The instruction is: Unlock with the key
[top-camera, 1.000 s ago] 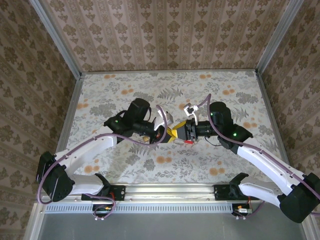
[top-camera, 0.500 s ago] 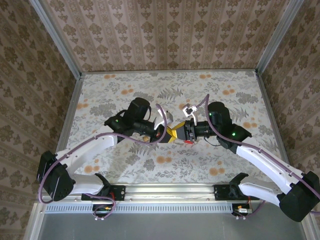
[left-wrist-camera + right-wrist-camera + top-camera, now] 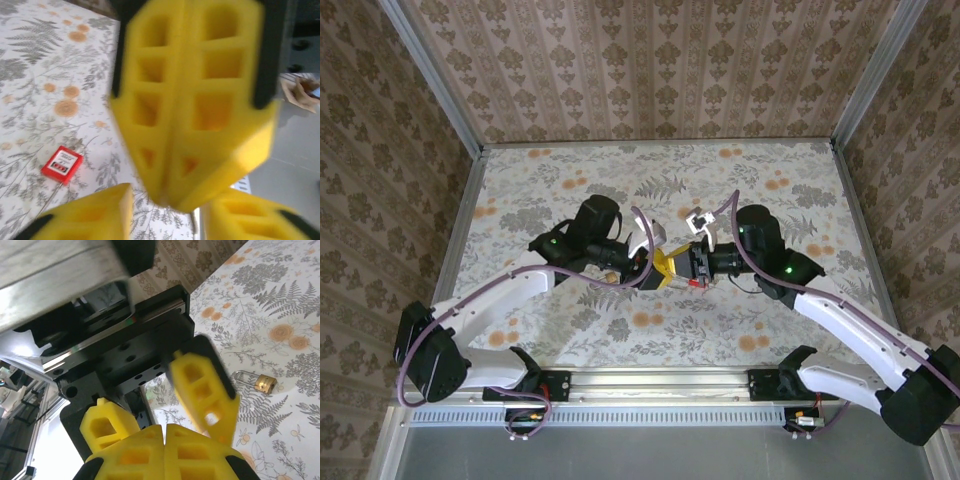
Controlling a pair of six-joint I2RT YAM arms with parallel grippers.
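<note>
**Key is in the right gripper, both grippers meet above the table**

We see a table (image 3: 570, 170) covered with a cloth of ferns and orange flowers. In the top view the left arm (image 3: 510, 295) reaches in from 7 o'clock and the right arm (image 3: 840, 315) from 5 o'clock. They meet nose to nose near the middle of the table.

The left gripper (image 3: 167, 212) stands open. Its two yellow fingers (image 3: 90, 215) are apart, and the tip of the other gripper points down between them. We cannot tell if they touch it. The right gripper (image 3: 165, 436) is closed, its fingers pressed almost flat together, with the thin key between them.

In the right wrist view a small brass padlock (image 3: 264, 384) lies on the cloth at 3 o'clock, with its silver shackle turned toward 9 o'clock.

In the left wrist view a red padlock lies flat on the cloth at 8 o'clock, apart from both grippers. We know it by its square red body. The metal part is too faint to make out.
</note>
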